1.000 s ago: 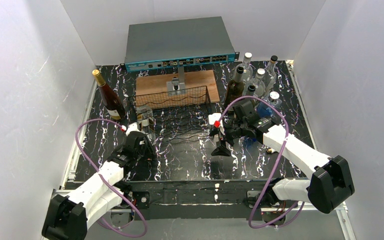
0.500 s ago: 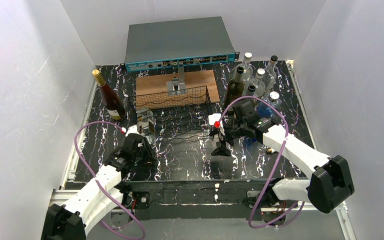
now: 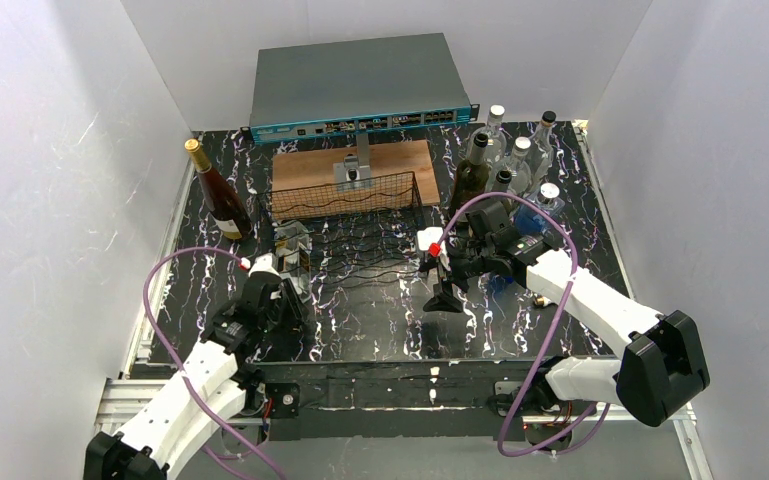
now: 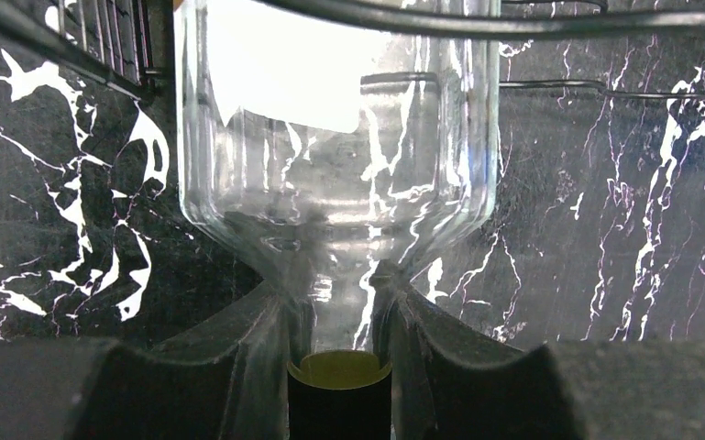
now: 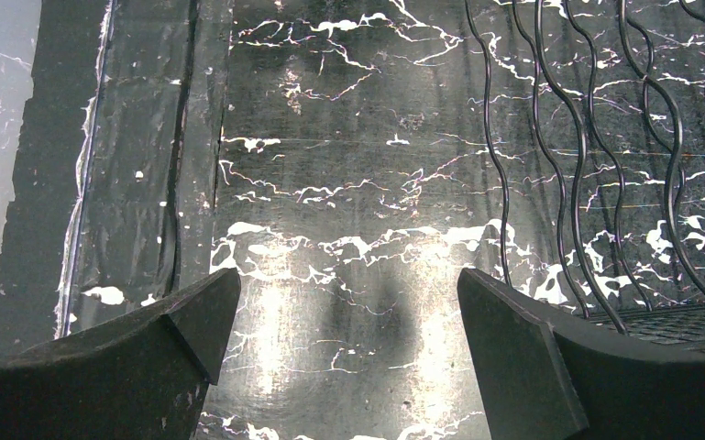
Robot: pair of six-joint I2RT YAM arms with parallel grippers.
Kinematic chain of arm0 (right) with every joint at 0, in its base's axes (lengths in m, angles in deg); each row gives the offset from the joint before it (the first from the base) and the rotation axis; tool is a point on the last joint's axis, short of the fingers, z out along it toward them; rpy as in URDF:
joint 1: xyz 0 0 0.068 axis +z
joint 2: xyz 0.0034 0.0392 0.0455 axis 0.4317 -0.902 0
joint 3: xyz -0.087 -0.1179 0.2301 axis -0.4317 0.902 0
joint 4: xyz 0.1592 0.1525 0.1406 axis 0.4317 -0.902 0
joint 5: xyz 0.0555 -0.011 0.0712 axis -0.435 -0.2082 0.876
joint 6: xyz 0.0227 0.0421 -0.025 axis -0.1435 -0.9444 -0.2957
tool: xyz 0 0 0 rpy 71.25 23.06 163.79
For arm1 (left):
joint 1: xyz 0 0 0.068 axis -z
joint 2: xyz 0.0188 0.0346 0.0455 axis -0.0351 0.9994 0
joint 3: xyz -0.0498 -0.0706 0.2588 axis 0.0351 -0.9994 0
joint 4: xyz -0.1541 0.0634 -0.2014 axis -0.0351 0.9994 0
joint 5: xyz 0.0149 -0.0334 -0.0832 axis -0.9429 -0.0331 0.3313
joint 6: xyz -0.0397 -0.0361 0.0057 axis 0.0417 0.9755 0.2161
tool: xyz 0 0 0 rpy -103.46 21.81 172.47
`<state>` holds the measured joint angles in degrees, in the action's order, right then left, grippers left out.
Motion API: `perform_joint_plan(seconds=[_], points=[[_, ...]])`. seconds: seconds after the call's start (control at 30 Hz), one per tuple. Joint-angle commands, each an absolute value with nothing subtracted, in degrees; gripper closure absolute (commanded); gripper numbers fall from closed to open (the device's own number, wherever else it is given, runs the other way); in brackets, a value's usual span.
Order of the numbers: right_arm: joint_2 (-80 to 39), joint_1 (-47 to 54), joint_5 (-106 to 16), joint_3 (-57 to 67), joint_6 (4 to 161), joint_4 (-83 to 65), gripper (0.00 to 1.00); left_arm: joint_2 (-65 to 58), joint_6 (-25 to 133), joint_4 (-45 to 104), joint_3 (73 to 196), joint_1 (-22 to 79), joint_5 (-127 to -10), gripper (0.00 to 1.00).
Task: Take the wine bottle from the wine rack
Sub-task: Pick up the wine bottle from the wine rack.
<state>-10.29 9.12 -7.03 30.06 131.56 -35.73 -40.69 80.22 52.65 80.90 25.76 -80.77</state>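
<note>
**Clear bottle (image 4: 330,137) gripped by the neck at the left end of the rack (image 3: 360,235).**
The left gripper (image 4: 341,302) is closed around the neck just past the cap (image 4: 339,368). The bottle, see-through and seemingly empty, is laid in the leftmost cradle, neck toward the near edge, with a rack wire crossing its body. The right gripper (image 5: 348,293) is held open, with nothing between its fingers, over the table (image 5: 330,137) beside the rack's right front corner. An amber bottle (image 3: 218,200) is stood at the back left, and a cluster of bottles (image 3: 515,160) at the back right.

Wine bottle (image 4: 339,137) is glossy clear glass; wine rack (image 3: 360,235) black wire.
</note>
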Motion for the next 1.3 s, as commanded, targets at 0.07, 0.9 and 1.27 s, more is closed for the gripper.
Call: perform_joint_plan(seconds=[0.07, 0.9, 1.27], points=[[-10.3, 9.5, -6.2, 30.6, 132.5, -36.3, 0.02, -43.5, 79.0, 54.3, 84.0, 25.7, -77.9, 1.0], [-10.3, 9.5, -5.8, 30.6, 133.3, -36.8, 0.02, -47.1, 81.8, 64.0, 89.9, 28.0, -77.1, 1.0], [-10.5, 9.5, -5.8, 30.7, 133.5, -36.8, 0.02, -49.6, 82.9, 68.8, 92.2, 28.4, -76.8, 1.0]])
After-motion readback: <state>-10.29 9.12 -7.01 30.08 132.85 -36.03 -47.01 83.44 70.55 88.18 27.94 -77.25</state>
